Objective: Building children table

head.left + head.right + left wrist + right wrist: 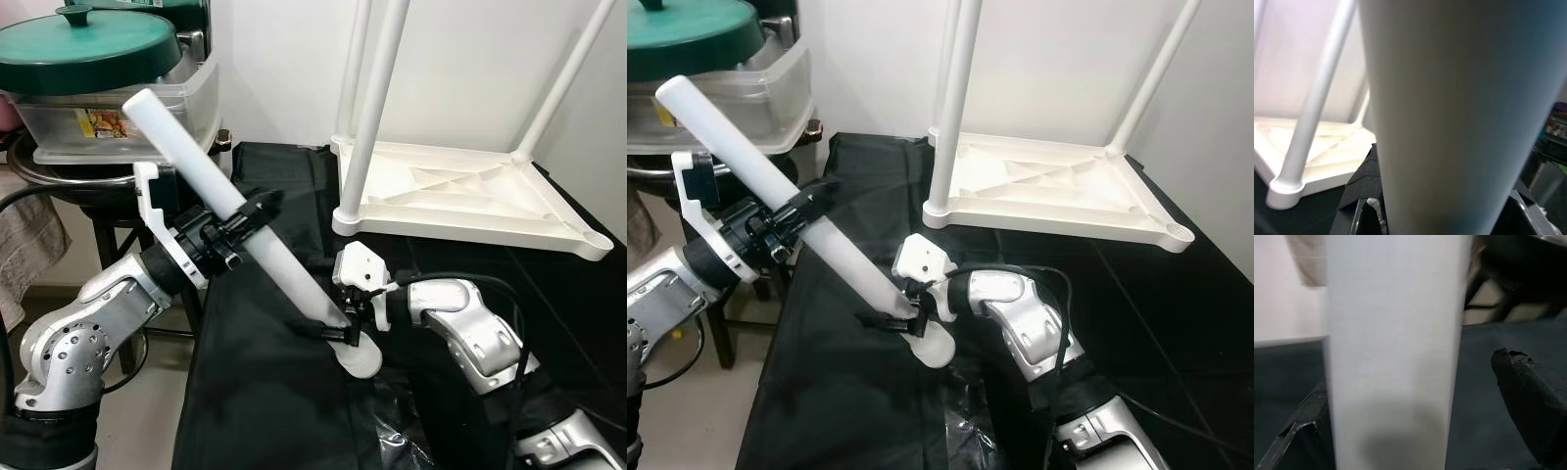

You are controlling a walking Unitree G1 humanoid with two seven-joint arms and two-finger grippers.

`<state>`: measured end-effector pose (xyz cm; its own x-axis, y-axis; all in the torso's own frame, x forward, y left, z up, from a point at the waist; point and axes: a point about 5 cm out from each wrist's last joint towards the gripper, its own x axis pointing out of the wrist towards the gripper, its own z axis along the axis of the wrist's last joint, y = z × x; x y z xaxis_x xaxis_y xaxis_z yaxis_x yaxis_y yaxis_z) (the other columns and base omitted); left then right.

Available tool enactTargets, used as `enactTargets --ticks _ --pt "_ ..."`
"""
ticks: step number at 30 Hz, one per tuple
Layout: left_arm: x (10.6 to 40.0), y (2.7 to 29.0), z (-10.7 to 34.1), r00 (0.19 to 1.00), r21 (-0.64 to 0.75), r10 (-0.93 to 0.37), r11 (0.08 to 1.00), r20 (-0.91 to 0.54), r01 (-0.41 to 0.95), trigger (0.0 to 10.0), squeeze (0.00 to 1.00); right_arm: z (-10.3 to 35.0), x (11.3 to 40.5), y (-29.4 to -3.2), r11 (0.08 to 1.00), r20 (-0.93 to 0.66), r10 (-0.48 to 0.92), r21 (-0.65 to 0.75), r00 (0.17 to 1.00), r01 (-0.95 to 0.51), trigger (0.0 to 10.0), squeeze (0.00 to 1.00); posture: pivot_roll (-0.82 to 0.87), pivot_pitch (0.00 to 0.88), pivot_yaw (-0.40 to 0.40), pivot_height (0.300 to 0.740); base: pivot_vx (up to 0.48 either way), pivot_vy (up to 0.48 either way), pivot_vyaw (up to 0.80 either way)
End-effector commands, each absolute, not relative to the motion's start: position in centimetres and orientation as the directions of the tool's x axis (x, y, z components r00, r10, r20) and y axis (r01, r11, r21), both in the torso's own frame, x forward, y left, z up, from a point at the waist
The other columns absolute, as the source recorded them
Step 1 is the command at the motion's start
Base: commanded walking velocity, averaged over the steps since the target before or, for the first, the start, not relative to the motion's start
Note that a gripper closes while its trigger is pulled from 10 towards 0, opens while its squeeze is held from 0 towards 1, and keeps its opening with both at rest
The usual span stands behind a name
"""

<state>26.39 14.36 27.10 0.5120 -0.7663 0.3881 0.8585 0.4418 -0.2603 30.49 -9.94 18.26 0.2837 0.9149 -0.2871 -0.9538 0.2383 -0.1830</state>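
The left gripper [235,220] is clamped around the upper part of a loose white table leg [230,201], its black fingers closed on the tube. That leg runs on a slant: its free end points up and toward the robot's left, near the stacked containers [108,93], and its long axis falls down and to the right across the black-covered table [255,411].

Lower on the same leg sits the right gripper [338,328], fingers open around the tube just above its flared foot [361,357], which hovers at or just over the black cloth; I cannot tell if it touches.

Further right and behind lies the upturned white tabletop [460,201] with legs already standing in it. Its nearest open corner socket [596,238] is at the far right, well apart from the held leg. By my judgement, the right gripper is the nearer one, and the leg must swing upright and travel right.
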Motion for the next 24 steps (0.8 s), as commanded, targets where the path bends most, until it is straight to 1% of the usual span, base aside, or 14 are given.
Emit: enactTargets --ticks 1,2,3,4,6,8,11,14,17,19,20,22,23,24 --pt "25.4 13.5 28.1 0.402 -0.214 -0.817 0.342 0.413 0.915 10.0 0.00 18.8 30.6 -10.1 0.236 -0.288 0.923 -0.102 0.255 -0.966 10.0 0.00 0.04 0.000 -0.082 0.740 0.000 0.000 0.00" --pt "25.1 13.3 28.5 0.358 -0.187 -0.835 0.306 0.418 0.933 10.0 0.00 19.2 31.1 -10.2 0.264 -0.265 0.929 -0.006 0.256 -0.964 10.0 0.00 0.05 0.000 -0.087 0.740 0.000 0.000 0.00" --pt "24.9 13.2 28.8 0.327 -0.167 -0.846 0.282 0.421 0.945 10.0 0.00 19.6 31.5 -10.2 0.273 -0.241 0.938 0.074 0.249 -0.959 10.0 0.00 0.05 0.000 -0.087 0.740 0.000 0.000 0.00" --pt "24.9 13.2 28.8 0.327 -0.167 -0.846 0.282 0.421 0.945 10.0 0.00 19.6 31.5 -10.2 0.273 -0.241 0.938 0.074 0.249 -0.959 10.0 0.00 0.05 0.000 -0.087 0.740 0.000 0.000 0.00" --pt "24.8 13.1 29.1 0.299 -0.155 -0.856 0.257 0.422 0.954 10.0 0.00 20.3 32.0 -10.1 0.261 -0.191 0.954 0.160 0.230 -0.952 10.0 0.00 0.04 0.000 -0.084 0.740 0.000 0.000 0.00" --pt "24.9 13.0 29.2 0.290 -0.156 -0.859 0.246 0.422 0.957 10.0 0.00 20.8 32.2 -9.8 0.245 -0.160 0.963 0.193 0.216 -0.950 10.0 0.00 0.04 0.000 -0.084 0.740 0.000 0.000 0.00" --pt "24.9 12.9 29.0 0.274 -0.156 -0.870 0.229 0.411 0.961 10.0 0.00 21.0 32.2 -9.6 0.233 -0.154 0.967 0.198 0.205 -0.952 10.0 0.00 0.04 0.000 -0.083 0.740 0.000 0.000 0.00" --pt "24.9 12.6 28.4 0.249 -0.169 -0.896 0.199 0.369 0.965 10.0 0.00 21.0 31.3 -9.0 0.164 -0.179 0.975 0.172 0.133 -0.971 10.0 0.00 0.04 0.000 -0.080 0.740 0.000 0.000 0.00" --pt "24.9 12.5 28.3 0.245 -0.173 -0.901 0.194 0.358 0.966 10.0 0.00 21.0 31.1 -8.9 0.145 -0.188 0.976 0.162 0.114 -0.976 10.0 0.00 0.04 0.000 -0.080 0.740 0.000 0.000 0.00" --pt "24.9 12.2 28.0 0.230 -0.185 -0.913 0.175 0.336 0.967 10.0 0.00 20.9 30.5 -8.5 0.110 -0.232 0.969 0.122 0.079 -0.986 10.0 0.00 0.05 0.000 -0.077 0.740 0.000 0.000 0.00" --pt "24.9 12.2 28.0 0.230 -0.185 -0.913 0.175 0.336 0.967 10.0 0.00 20.9 30.5 -8.5 0.110 -0.232 0.969 0.122 0.079 -0.986 10.0 0.00 0.05 0.000 -0.077 0.740 0.000 0.000 0.00" --pt "24.9 12.0 27.7 0.214 -0.190 -0.927 0.161 0.307 0.969 10.0 0.00 20.9 29.8 -8.0 0.044 -0.282 0.959 0.046 0.029 -0.998 10.0 0.00 0.05 0.000 -0.072 0.740 0.000 0.000 0.00" --pt "24.9 12.0 27.7 0.214 -0.190 -0.927 0.161 0.307 0.969 10.0 0.00 20.9 29.8 -8.0 0.044 -0.282 0.959 0.046 0.029 -0.998 10.0 0.00 0.05 0.000 -0.072 0.740 0.000 0.000 0.00" --pt "25.0 11.9 27.6 0.215 -0.196 -0.929 0.160 0.301 0.967 10.0 0.00 20.9 29.6 -7.7 0.022 -0.297 0.955 0.025 0.014 -0.999 10.0 0.00 0.05 0.000 -0.070 0.740 0.000 0.000 0.00"
